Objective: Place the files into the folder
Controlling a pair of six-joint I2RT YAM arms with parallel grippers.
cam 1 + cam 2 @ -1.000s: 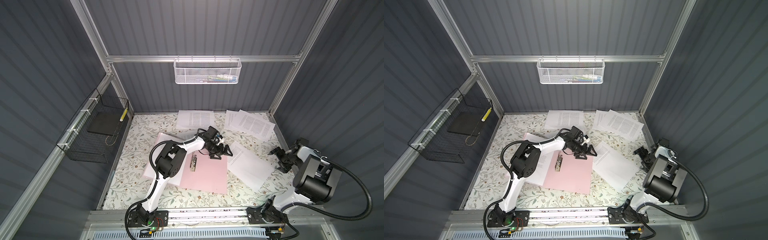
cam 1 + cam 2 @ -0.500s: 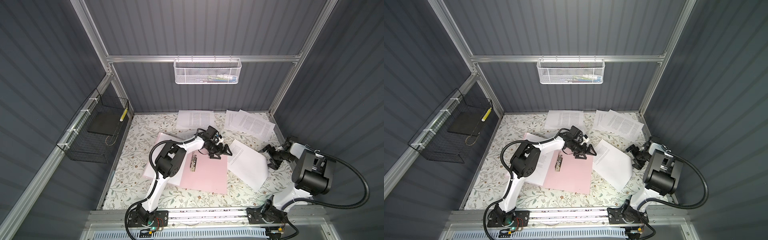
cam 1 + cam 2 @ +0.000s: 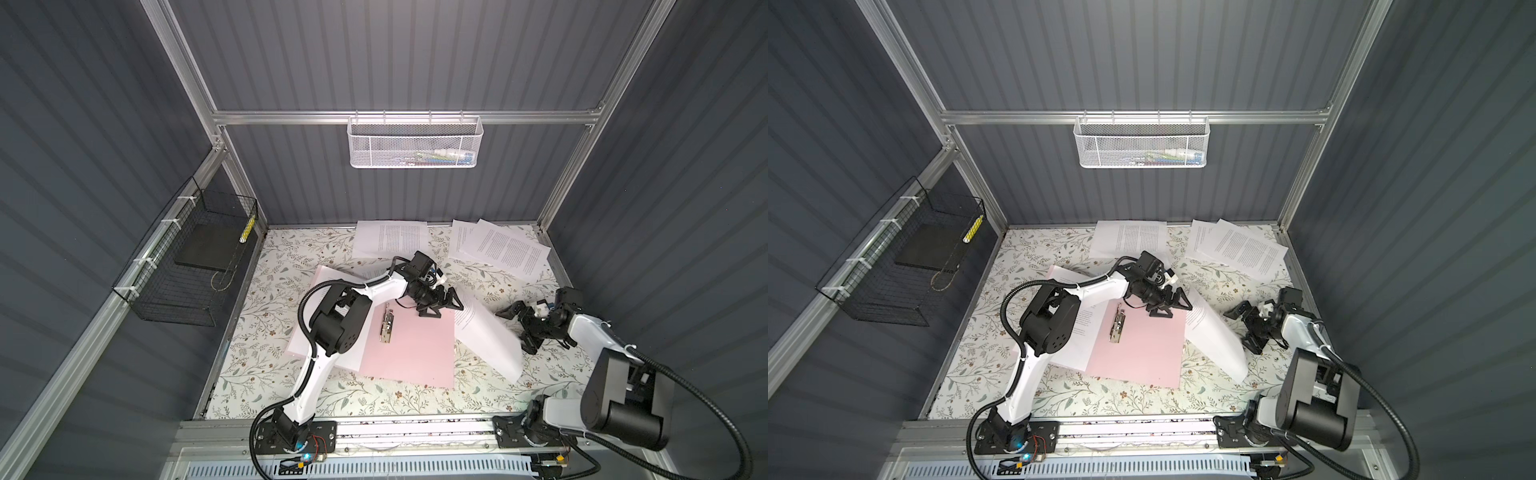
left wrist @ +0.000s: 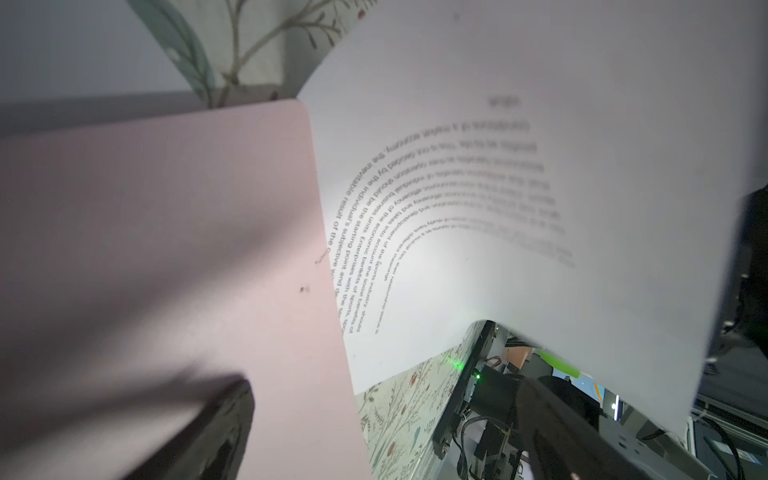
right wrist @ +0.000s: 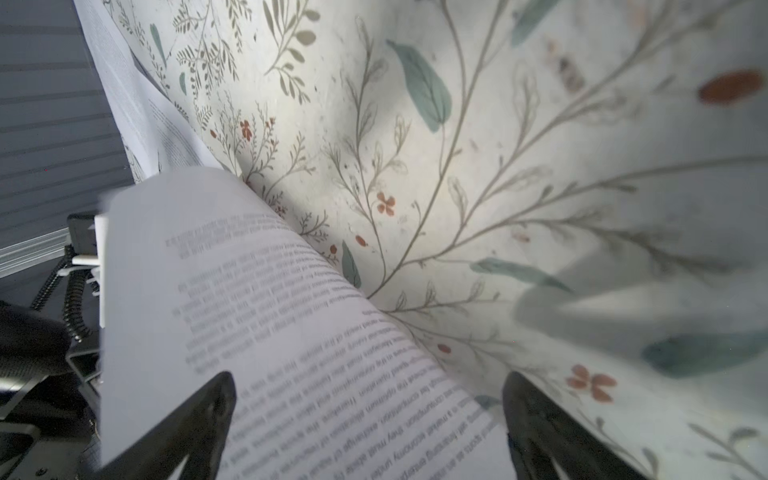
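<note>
The right end effector [image 3: 516, 329] has swung in to the loose sheet [image 3: 484, 340], whose edge now curls upward.

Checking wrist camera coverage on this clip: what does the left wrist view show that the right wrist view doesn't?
Only the left wrist view: the pink folder, beside the bowed sheet. Only the right wrist view: the ribbed grey wall. Both: the bowed sheet, the floral table cover, and the arm's own gripper, open: left gripper, right gripper.

A curled sheet [image 3: 486, 336] rears up between left gripper [image 3: 445, 309] and right gripper [image 3: 516, 330], blocking passage; the tabletop [image 3: 266, 332] lies free along its left and near edges.
</note>
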